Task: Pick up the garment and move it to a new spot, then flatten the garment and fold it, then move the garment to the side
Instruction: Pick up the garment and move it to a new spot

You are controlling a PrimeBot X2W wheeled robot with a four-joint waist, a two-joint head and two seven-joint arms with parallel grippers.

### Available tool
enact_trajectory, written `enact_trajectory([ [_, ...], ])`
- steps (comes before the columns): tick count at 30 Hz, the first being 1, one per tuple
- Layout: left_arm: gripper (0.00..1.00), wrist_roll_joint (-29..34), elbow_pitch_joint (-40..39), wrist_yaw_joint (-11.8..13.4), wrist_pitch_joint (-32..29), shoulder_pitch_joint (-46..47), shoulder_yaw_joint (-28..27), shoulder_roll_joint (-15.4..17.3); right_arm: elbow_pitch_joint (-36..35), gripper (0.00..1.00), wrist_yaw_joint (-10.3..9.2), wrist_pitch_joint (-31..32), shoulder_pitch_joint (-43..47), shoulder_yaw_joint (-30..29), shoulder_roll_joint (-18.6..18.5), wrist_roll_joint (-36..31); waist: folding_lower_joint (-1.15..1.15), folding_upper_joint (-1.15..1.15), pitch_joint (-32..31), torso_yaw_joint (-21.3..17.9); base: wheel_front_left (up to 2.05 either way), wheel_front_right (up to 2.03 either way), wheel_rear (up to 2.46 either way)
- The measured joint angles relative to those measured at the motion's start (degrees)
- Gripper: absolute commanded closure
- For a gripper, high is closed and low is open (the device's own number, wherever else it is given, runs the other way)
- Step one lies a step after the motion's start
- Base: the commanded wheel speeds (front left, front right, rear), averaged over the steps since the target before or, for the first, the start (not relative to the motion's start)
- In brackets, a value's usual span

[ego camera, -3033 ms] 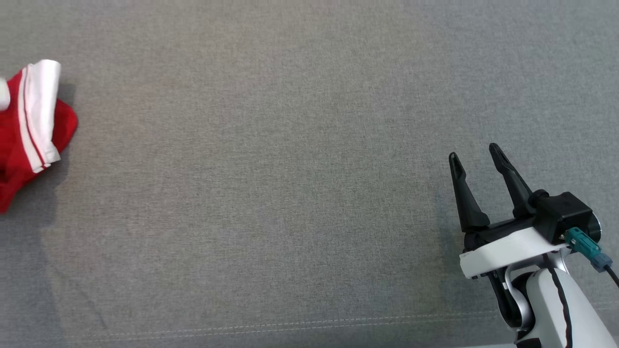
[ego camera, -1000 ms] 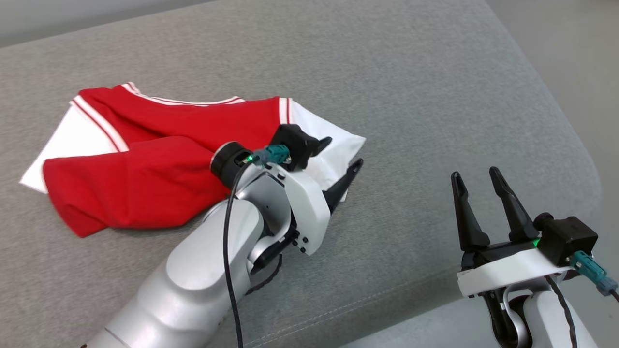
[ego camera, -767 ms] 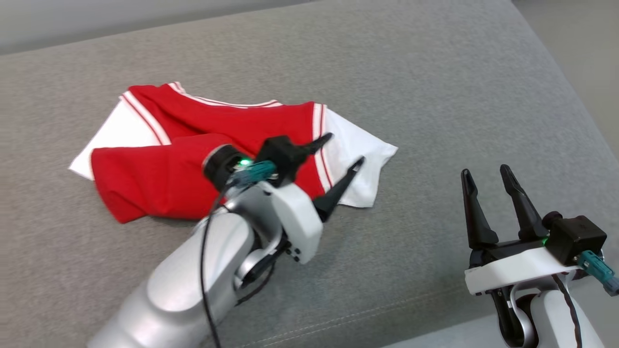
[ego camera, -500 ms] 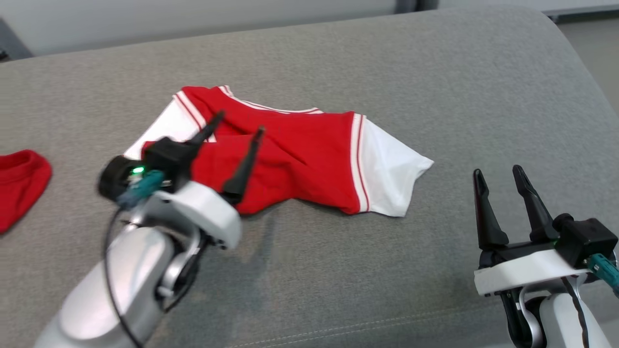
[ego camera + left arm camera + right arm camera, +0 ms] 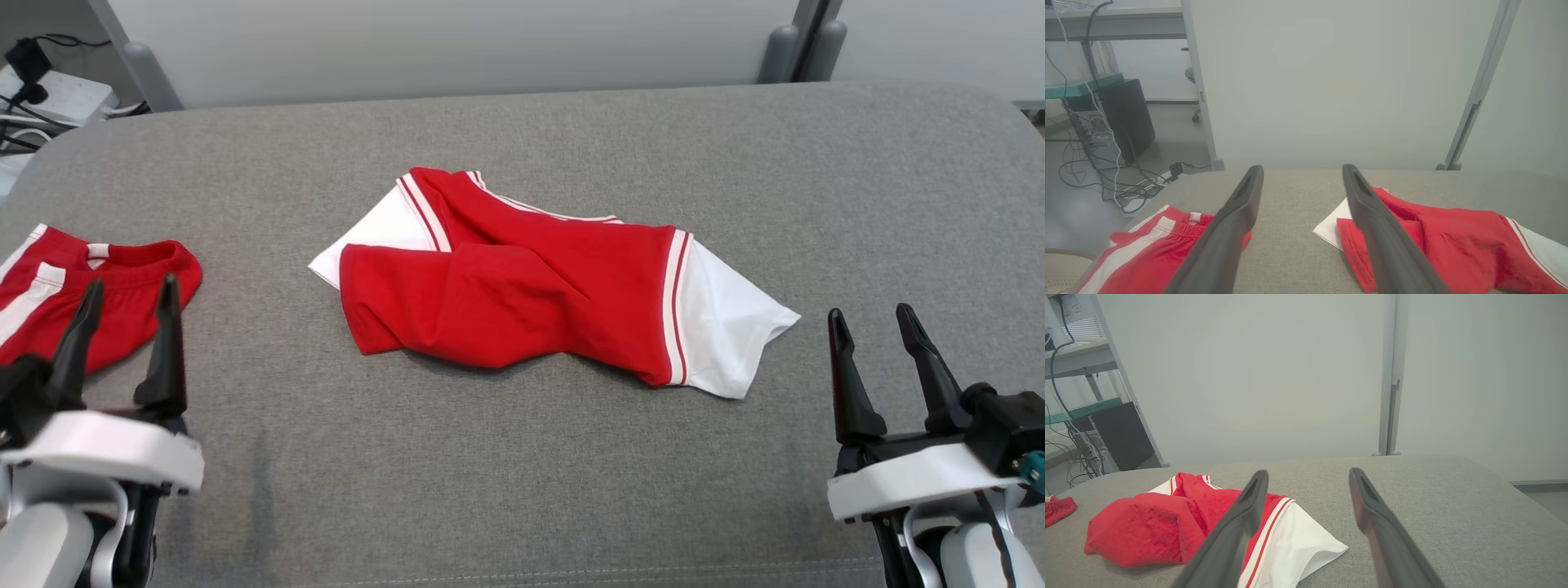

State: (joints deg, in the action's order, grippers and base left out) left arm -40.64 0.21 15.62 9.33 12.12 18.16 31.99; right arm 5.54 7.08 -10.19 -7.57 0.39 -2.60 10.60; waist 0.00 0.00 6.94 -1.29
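Note:
The garment (image 5: 531,286), a red shirt with white sleeves and white stripes, lies loosely bunched in the middle of the grey padded surface (image 5: 571,457), touched by neither gripper. My left gripper (image 5: 131,284) stands open at the lower left, well to the left of the shirt, with nothing between its fingers. In the left wrist view the left gripper (image 5: 1302,168) is open and the garment (image 5: 1433,232) lies to its right. My right gripper (image 5: 869,313) stands open and empty at the lower right, just off the white sleeve. The right wrist view shows the right gripper (image 5: 1308,471) open, with the garment (image 5: 1147,531) to its left.
A second red piece with white stripes (image 5: 122,306) lies at the surface's left edge, behind my left fingers, and shows again as the red piece (image 5: 1147,249) in the left wrist view. A pale wall panel (image 5: 457,41) stands behind. A computer and cables (image 5: 1122,122) sit on the floor at the left.
The head camera has swung and lifted, so the whole picture shifted. My left gripper drew back from over the garment to the lower left, empty. The right gripper stayed open in place.

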Motion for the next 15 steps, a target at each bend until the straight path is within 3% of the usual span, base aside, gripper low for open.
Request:
enact_trajectory([
  [7,0.0,-2.76,2.38,-3.16,3.45,-8.14,-2.54,0.04,-1.16,0.0,0.0,0.85,2.84,-0.4,-0.02,-0.04,0.0,0.0,-2.35,1.18,0.0,0.0,0.0],
  [15,0.0,-0.57,2.2,-4.69,4.83,-12.91,-2.14,-0.68,-1.82,0.0,0.0,1.7,7.33,-1.53,0.09,-0.04,0.0,0.0,-5.17,2.01,0.0,0.0,0.0],
])
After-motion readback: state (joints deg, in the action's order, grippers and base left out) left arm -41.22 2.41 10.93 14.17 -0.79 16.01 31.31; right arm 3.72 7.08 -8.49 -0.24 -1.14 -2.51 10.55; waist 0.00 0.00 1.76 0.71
